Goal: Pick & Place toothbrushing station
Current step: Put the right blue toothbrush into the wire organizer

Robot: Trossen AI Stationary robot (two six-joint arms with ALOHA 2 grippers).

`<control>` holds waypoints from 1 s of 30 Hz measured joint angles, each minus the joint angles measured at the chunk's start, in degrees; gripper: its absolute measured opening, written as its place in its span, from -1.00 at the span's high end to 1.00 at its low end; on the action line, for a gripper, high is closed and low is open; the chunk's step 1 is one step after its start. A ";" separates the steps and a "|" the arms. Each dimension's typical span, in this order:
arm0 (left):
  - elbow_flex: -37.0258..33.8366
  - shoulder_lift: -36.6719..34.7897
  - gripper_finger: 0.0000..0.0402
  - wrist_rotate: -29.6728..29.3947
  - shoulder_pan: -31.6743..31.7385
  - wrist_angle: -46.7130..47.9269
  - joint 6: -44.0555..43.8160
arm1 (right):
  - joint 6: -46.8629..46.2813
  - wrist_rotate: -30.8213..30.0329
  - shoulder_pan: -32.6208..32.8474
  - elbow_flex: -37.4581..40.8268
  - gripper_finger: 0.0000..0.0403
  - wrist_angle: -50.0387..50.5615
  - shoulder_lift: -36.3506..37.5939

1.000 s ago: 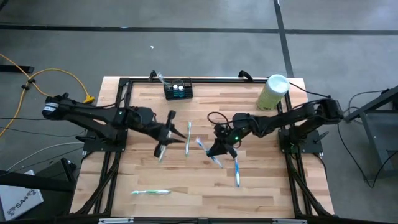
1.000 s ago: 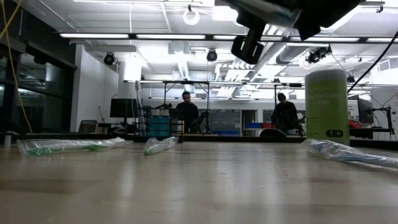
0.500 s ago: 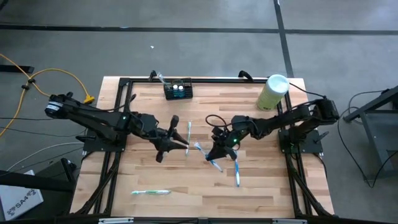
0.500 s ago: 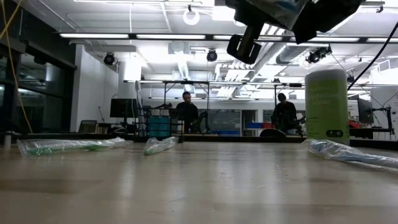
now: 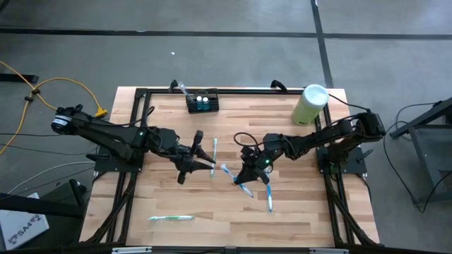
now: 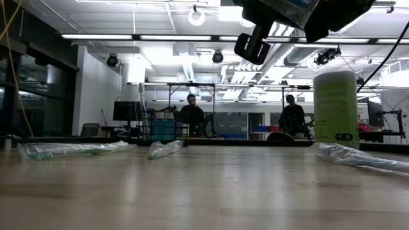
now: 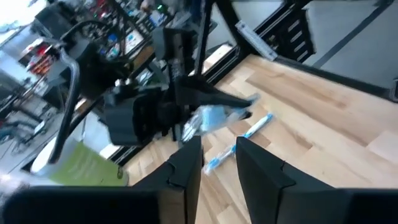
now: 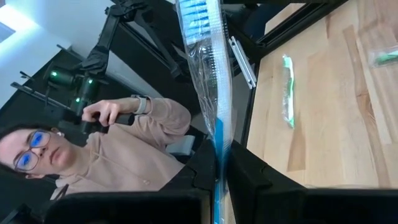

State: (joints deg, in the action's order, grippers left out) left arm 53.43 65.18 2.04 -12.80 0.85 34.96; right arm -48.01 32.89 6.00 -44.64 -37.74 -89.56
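A small black rectangular toothbrushing station (image 5: pixel 202 103) sits flat on the wooden counter (image 5: pixel 176 197) at about 12 o'clock, just inside the far edge and slightly left of centre. Its long side runs roughly along that edge, a little skewed. Pale items show in its top slots; what they are cannot be told.

Both grippers, the left gripper (image 5: pixel 212 164) and the right gripper (image 5: pixel 244 178), crowd the table's middle, near a wrapped toothbrush (image 5: pixel 268 196). Around the black holder (image 5: pixel 202 102) the wood is bare. A green tub (image 5: pixel 309 104) stands far to its side.
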 joint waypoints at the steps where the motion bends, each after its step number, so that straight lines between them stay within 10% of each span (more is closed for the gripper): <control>1: 0.00 -0.01 0.50 0.88 0.00 -0.07 0.30 | 0.00 -0.01 0.00 0.00 0.93 -0.02 0.00; 30: -0.01 4.98 0.34 6.21 2.71 -7.55 5.86 | 0.00 -1.03 0.44 0.00 0.93 1.14 0.04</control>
State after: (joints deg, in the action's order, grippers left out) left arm 53.42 70.16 8.24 -10.09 -6.70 40.83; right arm -48.01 31.86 6.44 -44.64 -36.60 -89.52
